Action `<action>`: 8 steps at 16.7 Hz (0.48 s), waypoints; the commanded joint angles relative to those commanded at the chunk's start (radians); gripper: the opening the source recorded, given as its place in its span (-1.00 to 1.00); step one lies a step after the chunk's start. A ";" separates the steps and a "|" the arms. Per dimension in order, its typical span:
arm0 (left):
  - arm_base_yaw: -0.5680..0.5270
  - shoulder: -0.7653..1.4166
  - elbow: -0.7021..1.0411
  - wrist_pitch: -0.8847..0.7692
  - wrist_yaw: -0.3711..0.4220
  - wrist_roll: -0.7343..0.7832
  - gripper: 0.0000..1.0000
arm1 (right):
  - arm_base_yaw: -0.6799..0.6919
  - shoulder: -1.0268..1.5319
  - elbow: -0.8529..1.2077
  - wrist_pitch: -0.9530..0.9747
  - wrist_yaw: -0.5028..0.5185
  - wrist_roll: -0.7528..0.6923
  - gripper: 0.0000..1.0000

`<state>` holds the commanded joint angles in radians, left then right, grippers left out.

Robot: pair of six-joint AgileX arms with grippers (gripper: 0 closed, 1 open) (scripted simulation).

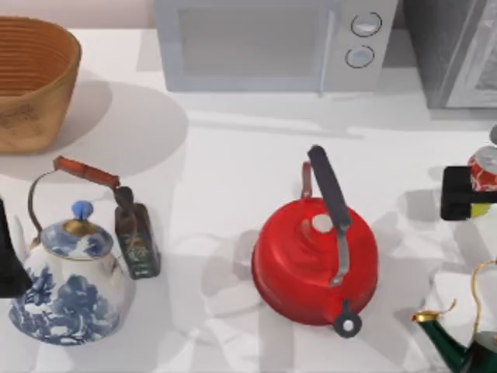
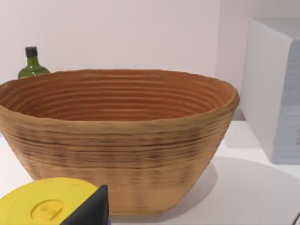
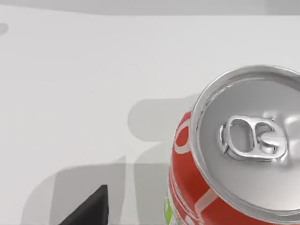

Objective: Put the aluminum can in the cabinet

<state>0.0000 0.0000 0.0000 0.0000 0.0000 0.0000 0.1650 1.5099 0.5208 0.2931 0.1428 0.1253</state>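
The aluminum can (image 1: pixel 483 172) stands upright at the table's right edge, red with a silver top and a lime-green patch. My right gripper (image 1: pixel 466 194) is at the can's left side, open. In the right wrist view the can (image 3: pixel 243 154) is seen from above, with one dark fingertip (image 3: pixel 89 208) a clear gap away from it. The cabinet (image 1: pixel 446 54), dark speckled grey with a pale door panel, stands at the back right corner. My left gripper (image 1: pixel 8 260) is parked at the left edge, one fingertip (image 2: pixel 91 208) showing.
A red kettle (image 1: pixel 314 260) sits in the middle front. A white microwave (image 1: pixel 272 43) stands at the back. At the left are a woven basket (image 1: pixel 31 81), a blue-white teapot (image 1: pixel 66 284) and a dark square bottle (image 1: pixel 136 237). A green-gold pot (image 1: pixel 466 342) is front right.
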 joint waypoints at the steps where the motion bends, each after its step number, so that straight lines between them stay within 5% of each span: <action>1: 0.000 0.000 0.000 0.000 0.000 0.000 1.00 | -0.002 0.029 0.019 0.011 -0.002 -0.002 1.00; 8: 0.000 0.000 0.000 0.000 0.000 0.000 1.00 | -0.022 0.275 0.088 0.180 -0.015 -0.014 1.00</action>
<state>0.0000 0.0000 0.0000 0.0000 0.0000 0.0000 0.1430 1.7854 0.6090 0.4735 0.1273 0.1112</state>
